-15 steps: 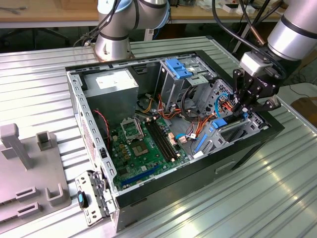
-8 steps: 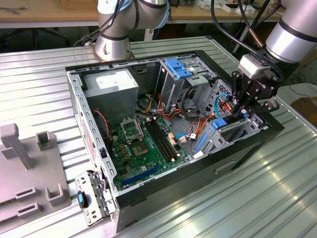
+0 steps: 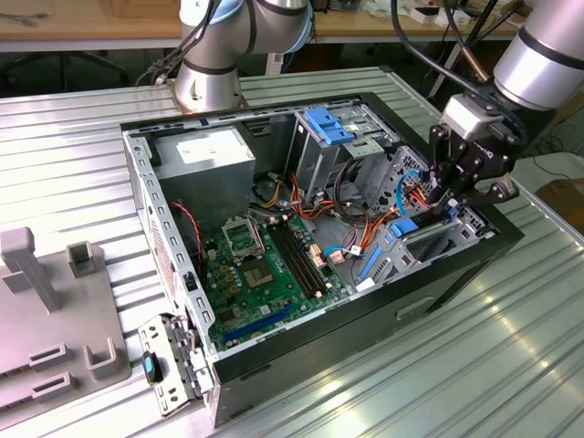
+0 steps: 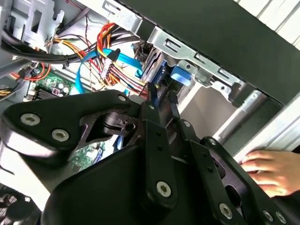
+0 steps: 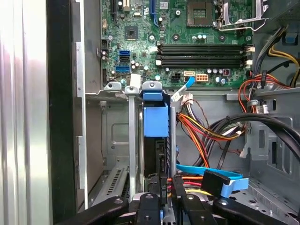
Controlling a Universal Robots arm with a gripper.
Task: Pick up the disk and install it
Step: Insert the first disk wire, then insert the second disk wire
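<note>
**Disk edge-on in drive bay, gripper at it**

Ribbed metal tabletop (image 3: 474,365) carries an open black computer case (image 3: 301,351), side panel off; a wooden bench runs along the far edge of the room. Grey fixture blocks (image 3: 55,319) sit at the exterior view's left.

Writing: white sticker on the grey power-supply box (image 3: 205,155) and print on the green motherboard (image 3: 260,265) are there but cannot be made out.

Arm pose: arm base (image 3: 208,78) stands behind the case; the forearm comes in from the upper part of the exterior view's right and angles down, wrist bent so the black gripper (image 3: 449,203) reaches into the drive cage at the case's right end.

Disk (image 5: 156,140): stands on edge in the bay slot between silver rails, blue carrier tab (image 5: 155,119) toward the motherboard, dark body toward the gripper. In the first wrist view the fingertips (image 5: 149,206) sit on either side of the disk's near edge, jaws part open, not yet gripping it. Orange, red and yellow cables (image 5: 211,131) and a blue flat cable (image 5: 206,171) lie just beside it.

A person's hand (image 4: 269,171) rests outside the case wall in the second wrist view.
</note>
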